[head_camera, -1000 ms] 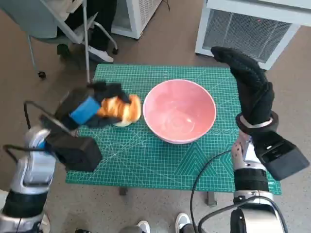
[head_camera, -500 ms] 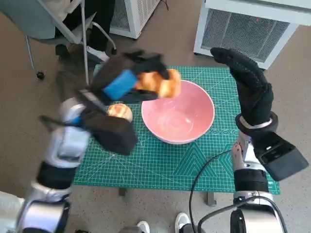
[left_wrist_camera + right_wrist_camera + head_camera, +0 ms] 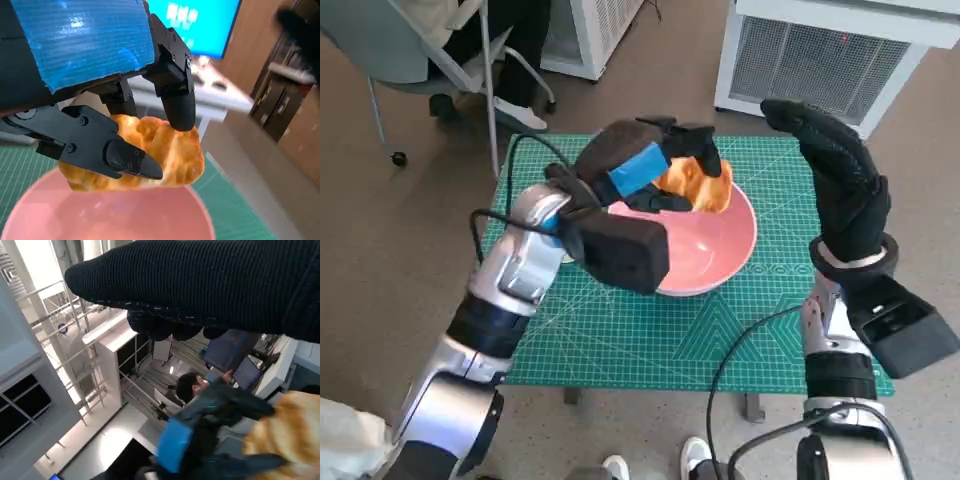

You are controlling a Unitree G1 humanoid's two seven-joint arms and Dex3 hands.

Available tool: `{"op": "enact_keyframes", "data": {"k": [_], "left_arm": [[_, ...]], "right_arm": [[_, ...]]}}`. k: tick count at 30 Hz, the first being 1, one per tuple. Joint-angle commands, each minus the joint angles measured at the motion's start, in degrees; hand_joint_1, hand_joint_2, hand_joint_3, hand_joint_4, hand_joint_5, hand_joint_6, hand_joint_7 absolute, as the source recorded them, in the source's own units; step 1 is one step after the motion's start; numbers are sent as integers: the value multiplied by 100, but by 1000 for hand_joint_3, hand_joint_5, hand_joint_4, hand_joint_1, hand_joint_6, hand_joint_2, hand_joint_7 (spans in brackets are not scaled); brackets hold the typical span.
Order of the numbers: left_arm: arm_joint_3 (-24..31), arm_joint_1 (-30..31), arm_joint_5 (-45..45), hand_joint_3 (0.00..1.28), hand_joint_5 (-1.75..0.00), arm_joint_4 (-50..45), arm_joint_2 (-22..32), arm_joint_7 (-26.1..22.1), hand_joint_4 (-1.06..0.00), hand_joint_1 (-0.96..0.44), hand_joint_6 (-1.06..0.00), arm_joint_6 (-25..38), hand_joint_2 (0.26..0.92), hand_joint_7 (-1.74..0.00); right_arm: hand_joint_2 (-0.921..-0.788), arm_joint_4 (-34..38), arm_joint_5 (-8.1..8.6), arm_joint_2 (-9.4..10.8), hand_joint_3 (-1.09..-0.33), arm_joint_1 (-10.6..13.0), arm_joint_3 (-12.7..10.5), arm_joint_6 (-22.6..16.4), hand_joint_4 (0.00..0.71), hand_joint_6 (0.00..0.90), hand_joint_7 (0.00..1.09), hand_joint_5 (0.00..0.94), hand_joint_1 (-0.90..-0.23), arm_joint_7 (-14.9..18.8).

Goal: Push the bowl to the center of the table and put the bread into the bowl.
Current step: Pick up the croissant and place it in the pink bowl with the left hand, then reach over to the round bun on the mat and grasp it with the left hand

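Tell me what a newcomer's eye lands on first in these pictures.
First, the golden bread gripped by the blue-taped left hand, held above the far rim of the pink bowl near the middle of the green mat. Next, the gloved right hand, raised upright and holding nothing, beside the bowl's right edge.

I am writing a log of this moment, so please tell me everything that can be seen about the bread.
The bread is a golden-brown, lumpy pastry with a glossy, flaky-looking crust, paler in its folds. The left hand holds it in the air, black fingers pressing it from opposite sides. It hangs over the far part of the pink bowl, clear of the bowl's surface in the left wrist view. Nothing else touches it; the right hand stands apart, beside the bowl.
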Motion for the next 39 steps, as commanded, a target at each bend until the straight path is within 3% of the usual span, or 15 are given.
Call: {"op": "enact_keyframes", "data": {"k": [1,2,6,17,30,39], "left_arm": [[-148,-341,-78,130,-466,632,-6,-467,-382,-271,-302,-189,916,-728],[-156,-382,-109,115,-305,728,-1,-563,-338,-329,-280,-219,918,-601],[-146,-490,-235,78,-64,972,104,-1017,-224,-415,-292,-357,918,-297],[313,-195,-560,81,-1,588,491,-997,-46,-431,-199,-657,921,-141],[1189,606,-1090,29,-22,-555,1672,-1097,-251,-367,-355,-1201,921,-66],[1404,1014,-1038,27,-15,-557,2342,-1222,-288,-353,-394,-1114,921,-60]], "right_arm": [[-921,-74,-99,-89,-754,198,-13,58,275,292,97,0,-541,-111],[-921,-84,-107,-92,-755,203,-12,59,275,292,98,0,-541,-123],[-921,-151,-103,-119,-755,235,-8,83,275,291,100,0,-543,-141],[-921,-202,-29,-89,-758,253,41,130,275,287,108,0,-549,-125],[-921,-177,-43,-61,-757,251,80,109,275,283,117,0,-550,-165],[-921,-79,20,-59,-754,168,75,135,276,280,124,1,-550,-126]]}}
